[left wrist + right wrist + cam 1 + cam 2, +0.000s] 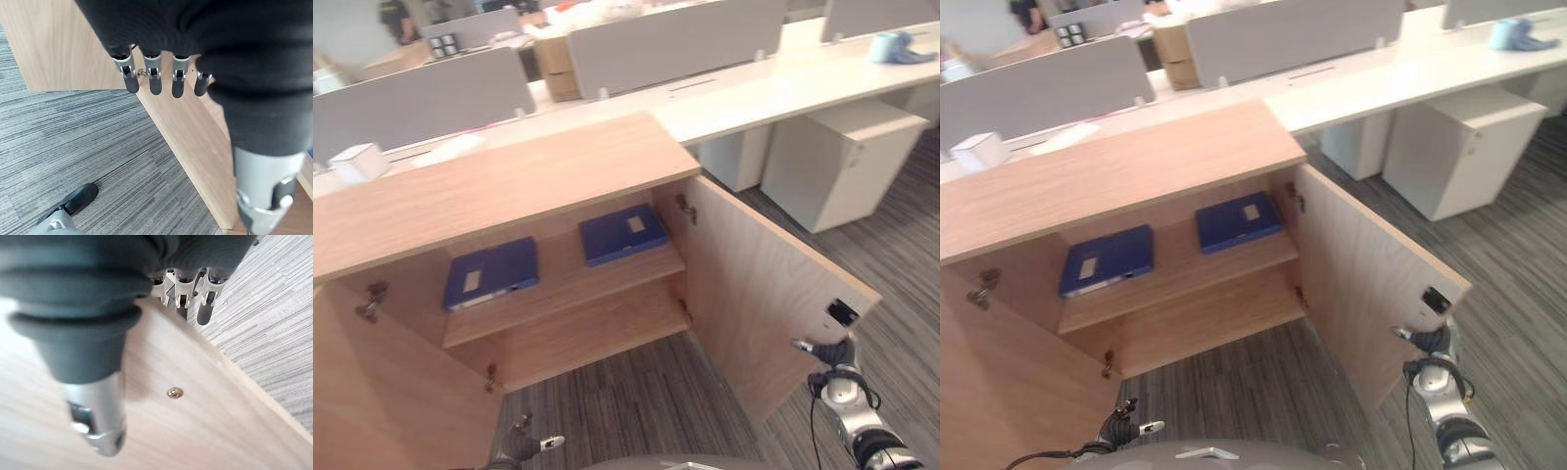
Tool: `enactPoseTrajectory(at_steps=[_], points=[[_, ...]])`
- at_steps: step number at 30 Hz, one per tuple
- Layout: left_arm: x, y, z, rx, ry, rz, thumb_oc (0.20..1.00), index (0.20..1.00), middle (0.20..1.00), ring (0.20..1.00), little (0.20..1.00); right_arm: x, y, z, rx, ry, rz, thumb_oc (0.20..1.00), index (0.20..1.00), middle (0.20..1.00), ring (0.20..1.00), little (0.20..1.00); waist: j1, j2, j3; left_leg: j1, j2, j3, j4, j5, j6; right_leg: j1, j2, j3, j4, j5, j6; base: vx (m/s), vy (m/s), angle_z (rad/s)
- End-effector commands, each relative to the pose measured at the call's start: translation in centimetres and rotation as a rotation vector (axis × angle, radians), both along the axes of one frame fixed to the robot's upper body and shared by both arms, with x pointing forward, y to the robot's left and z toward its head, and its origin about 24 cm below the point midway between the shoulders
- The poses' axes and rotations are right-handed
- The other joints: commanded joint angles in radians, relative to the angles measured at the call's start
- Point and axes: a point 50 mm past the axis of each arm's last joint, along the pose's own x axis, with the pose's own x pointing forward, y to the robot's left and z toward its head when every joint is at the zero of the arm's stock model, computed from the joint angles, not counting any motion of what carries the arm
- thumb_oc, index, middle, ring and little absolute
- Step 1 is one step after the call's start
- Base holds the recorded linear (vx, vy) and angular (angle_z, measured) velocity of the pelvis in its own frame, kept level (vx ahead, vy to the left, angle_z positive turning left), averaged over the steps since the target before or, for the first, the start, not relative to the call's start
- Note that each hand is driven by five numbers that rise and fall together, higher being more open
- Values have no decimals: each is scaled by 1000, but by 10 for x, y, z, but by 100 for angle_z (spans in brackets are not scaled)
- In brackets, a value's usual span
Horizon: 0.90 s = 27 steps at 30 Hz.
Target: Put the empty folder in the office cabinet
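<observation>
The wooden office cabinet stands with both doors swung wide. Two blue folders lie flat on its upper shelf: one at the left, one at the right. The lower shelf is bare. My right hand is at the outer edge of the right door; its straight fingers reach past that edge and its thumb lies along the door's face. My left hand hangs low in front of the left door, fingers straight, holding nothing.
A small white box sits on the desk behind the cabinet at the left. Behind run white desks with grey partitions, and a white pedestal unit stands to the right. A cardboard box and a person are far back. Striped grey carpet lies below.
</observation>
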Motion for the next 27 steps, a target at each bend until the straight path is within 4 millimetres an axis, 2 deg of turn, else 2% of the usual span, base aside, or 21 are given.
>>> enactPoseTrajectory(at_steps=[1,2,3,4,7,8,9,10,11,12,13,14,16,17,20,22,25,27], points=[[32,28,16,88,-104,-43,1000,1000,1000,1000,1000,29,21,9,56,-89,50,1000,1000,1000,1000,1000,4,-69,24,10,-32,4,-54,50,-59,202,-116,91,-318,164,134,-2,-40,7],[35,25,17,74,-116,-54,1000,1000,1000,1000,1000,44,25,17,66,-111,88,1000,1000,1000,1000,1000,23,-63,22,6,-26,-8,-59,59,-66,211,-106,78,-318,152,130,-2,-40,7],[35,25,17,74,-116,-54,1000,1000,1000,1000,1000,44,25,17,66,-111,88,1000,1000,1000,1000,1000,23,-63,22,6,-26,-8,-59,59,-66,211,-106,78,-318,152,130,-19,-70,8],[37,25,18,67,-119,-59,1000,1000,1000,1000,1000,52,34,20,84,-111,154,1000,1000,1000,1000,1000,36,-60,17,-3,-20,-20,-64,71,-71,210,-96,66,-318,148,125,-12,-51,9],[31,33,18,85,-96,-55,1000,1000,1000,1000,1000,69,76,31,109,-115,472,1000,1000,1000,1000,1000,55,-60,15,3,-10,-39,-70,76,-81,227,-83,45,-318,135,118,13,-46,25],[31,33,18,85,-96,-55,1000,1000,1000,1000,1000,69,76,31,109,-116,473,1000,1000,1000,1000,1000,54,-59,12,-1,-10,-39,-71,80,-80,222,-82,45,-318,138,117,-11,-15,7],[28,37,18,93,-92,-43,1000,1000,1000,1000,1000,73,96,40,149,-151,603,1000,1000,1000,1000,1000,62,-63,15,-2,-8,-46,-72,82,-82,223,-80,40,-318,137,115,0,0,0],[26,40,18,100,-85,-32,1000,1000,1000,1000,1000,73,106,42,179,-163,645,1000,1000,1000,1000,1000,61,-66,15,-5,-7,-50,-71,82,-83,222,-79,39,-318,137,113,-7,-14,-6],[26,40,18,100,-85,-32,1000,1000,1000,1000,1000,73,106,42,179,-163,645,1000,1000,1000,1000,1000,61,-66,15,-5,-7,-50,-71,82,-83,222,-79,39,-318,137,113,-6,-1,-9],[25,42,18,104,-80,-22,1000,1000,1000,1000,1000,72,120,43,230,-178,698,1000,1000,1000,1000,1000,64,-67,18,-5,-7,-55,-72,82,-83,223,-78,35,-318,136,112,-21,13,-11],[22,43,16,110,-69,-7,1000,1000,1000,1000,1000,68,142,43,312,-183,783,1000,1000,1000,1000,1000,73,-72,22,-9,-6,-65,-71,83,-84,224,-77,27,-318,137,110,-21,13,-11],[22,43,16,110,-69,-7,1000,1000,1000,1000,1000,68,142,43,312,-183,783,1000,1000,1000,1000,1000,73,-72,22,-9,-6,-65,-71,83,-84,224,-77,27,-318,137,110,-21,22,-5],[22,43,15,114,-64,10,1000,1000,1000,1000,1000,63,162,43,370,-179,858,1000,1000,1000,1000,1000,84,-80,24,-17,-7,-74,-71,84,-84,223,-77,19,-318,138,109,-19,31,-3],[24,41,15,107,-71,19,1000,1000,1000,1000,1000,60,179,43,414,-178,923,1000,1000,1000,1000,1000,99,-87,28,-23,-9,-85,-72,84,-83,224,-78,12,-318,140,109,-28,42,4],[25,38,15,92,-80,37,1000,1000,1000,1000,1000,54,210,51,444,-175,1084,1000,1000,1000,1000,1000,123,-99,36,-37,-12,-99,-71,83,-80,223,-86,-7,-316,146,111,-42,44,20],[23,37,14,89,-76,40,1000,1000,1000,1000,1000,53,215,52,447,-174,1115,1000,1000,1000,1000,1000,128,-102,37,-38,-17,-100,-71,81,-78,223,-90,-13,-313,148,113,-27,22,32],[25,37,15,83,-76,48,1000,1000,1000,1000,1000,43,242,57,481,-168,1251,1000,1000,1000,1000,1000,154,-109,55,-43,-17,-123,-70,85,-78,226,-96,-19,-265,134,108,-67,-33,43],[33,37,17,85,-99,36,1000,1000,1000,1000,1000,41,247,59,503,-176,1263,1000,1000,1000,1000,1000,156,-115,64,-66,-17,-160,-66,96,-77,228,-81,22,-259,103,101,-91,-74,44]])
